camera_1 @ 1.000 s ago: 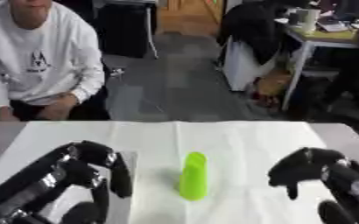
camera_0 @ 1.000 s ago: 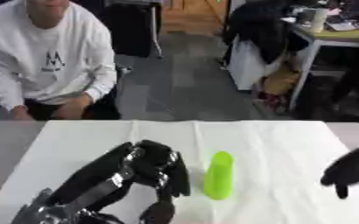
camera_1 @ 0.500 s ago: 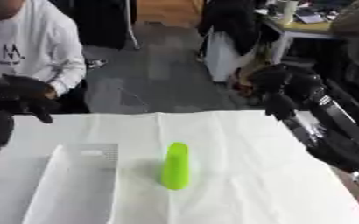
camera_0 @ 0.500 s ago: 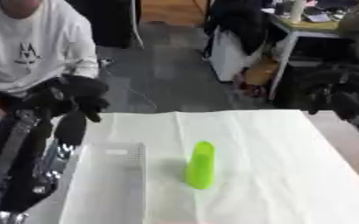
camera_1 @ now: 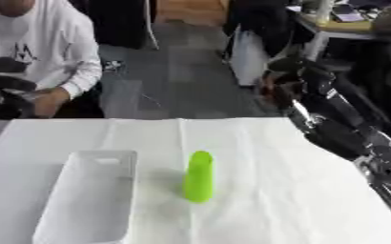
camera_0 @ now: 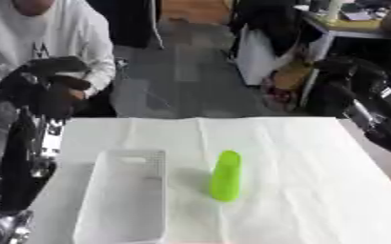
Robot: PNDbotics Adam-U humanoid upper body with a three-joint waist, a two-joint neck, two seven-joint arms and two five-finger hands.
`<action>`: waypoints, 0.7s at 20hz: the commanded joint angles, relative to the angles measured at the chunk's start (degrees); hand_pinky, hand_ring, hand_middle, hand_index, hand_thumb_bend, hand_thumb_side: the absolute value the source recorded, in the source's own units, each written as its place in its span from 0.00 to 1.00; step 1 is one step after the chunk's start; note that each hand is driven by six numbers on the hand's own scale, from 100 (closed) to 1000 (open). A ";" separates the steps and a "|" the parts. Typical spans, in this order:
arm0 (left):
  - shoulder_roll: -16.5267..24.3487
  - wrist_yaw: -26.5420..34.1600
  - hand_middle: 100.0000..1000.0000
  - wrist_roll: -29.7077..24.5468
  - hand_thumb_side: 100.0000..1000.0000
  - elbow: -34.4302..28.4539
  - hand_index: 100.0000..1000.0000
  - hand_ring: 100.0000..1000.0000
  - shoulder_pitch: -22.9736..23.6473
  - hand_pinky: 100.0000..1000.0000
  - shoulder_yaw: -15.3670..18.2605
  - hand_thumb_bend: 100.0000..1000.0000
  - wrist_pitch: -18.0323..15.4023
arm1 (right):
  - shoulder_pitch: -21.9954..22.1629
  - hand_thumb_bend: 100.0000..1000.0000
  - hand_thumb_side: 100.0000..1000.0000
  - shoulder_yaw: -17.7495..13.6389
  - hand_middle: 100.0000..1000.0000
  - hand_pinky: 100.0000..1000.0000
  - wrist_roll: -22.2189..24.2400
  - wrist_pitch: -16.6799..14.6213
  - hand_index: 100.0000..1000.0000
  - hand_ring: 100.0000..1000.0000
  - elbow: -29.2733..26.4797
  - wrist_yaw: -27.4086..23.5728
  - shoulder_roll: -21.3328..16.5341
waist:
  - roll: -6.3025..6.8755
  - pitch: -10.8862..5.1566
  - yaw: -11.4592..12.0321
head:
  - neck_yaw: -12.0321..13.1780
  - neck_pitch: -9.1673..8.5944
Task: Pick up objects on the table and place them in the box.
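One green cylinder (camera_0: 225,176) stands just beside the box (camera_0: 125,200) — both mid-table.

Upright lime-green cylinder (camera_0: 225,176) on white cloth, just beside white box (camera_0: 124,200)

Both arms are black, built of chunky rounded segments. The left arm (camera_0: 28,157) carries silver metal brackets along its length (one shiny round joint shows at the bottom corner). The left hand (camera_0: 53,83) and right hand (camera_1: 286,78) are black, with thick dark fingers.
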 commanded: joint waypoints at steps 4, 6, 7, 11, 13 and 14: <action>-0.73 -1.28 0.70 0.50 0.86 -0.84 0.81 0.58 -1.64 0.47 0.20 0.12 0.27 | -2.75 0.24 0.90 0.71 0.90 0.68 1.19 -0.90 0.93 0.82 6.60 2.74 1.54 | -0.17 -0.32 0.91 | 0.88 -0.79; -1.02 -1.45 0.70 0.40 0.86 -0.84 0.81 0.58 -1.90 0.47 0.13 0.12 0.31 | -3.29 0.32 0.86 0.79 0.90 0.70 0.28 -1.12 0.93 0.84 8.24 3.45 2.45 | -0.24 -0.16 1.27 | 0.97 -0.89; -1.15 -1.53 0.70 0.33 0.86 -0.84 0.81 0.58 -2.02 0.47 0.11 0.13 0.32 | -3.51 0.33 0.84 0.90 0.90 0.70 -0.24 -1.28 0.93 0.85 8.94 3.89 2.82 | -0.27 -0.10 1.42 | 0.97 -0.91; -1.64 -1.97 0.70 0.25 0.85 -0.84 0.81 0.58 -2.49 0.47 0.12 0.13 0.26 | -4.19 0.36 0.82 1.42 0.90 0.70 -1.57 -1.29 0.93 0.85 11.03 6.38 4.03 | -0.42 0.13 2.06 | 1.12 -1.09; -1.78 -2.10 0.70 0.14 0.85 -0.84 0.81 0.58 -2.62 0.47 0.04 0.13 0.26 | -4.41 0.39 0.82 1.87 0.92 0.74 -0.95 -1.42 0.96 0.88 11.71 7.17 4.57 | -0.47 0.21 2.26 | 1.25 -1.24; -1.84 -2.17 0.70 0.03 0.85 -0.84 0.81 0.59 -2.68 0.48 -0.01 0.13 0.28 | -4.52 0.39 0.82 2.10 0.93 0.75 -0.25 -1.51 0.95 0.88 12.04 7.60 4.83 | -0.49 0.25 2.35 | 1.32 -1.30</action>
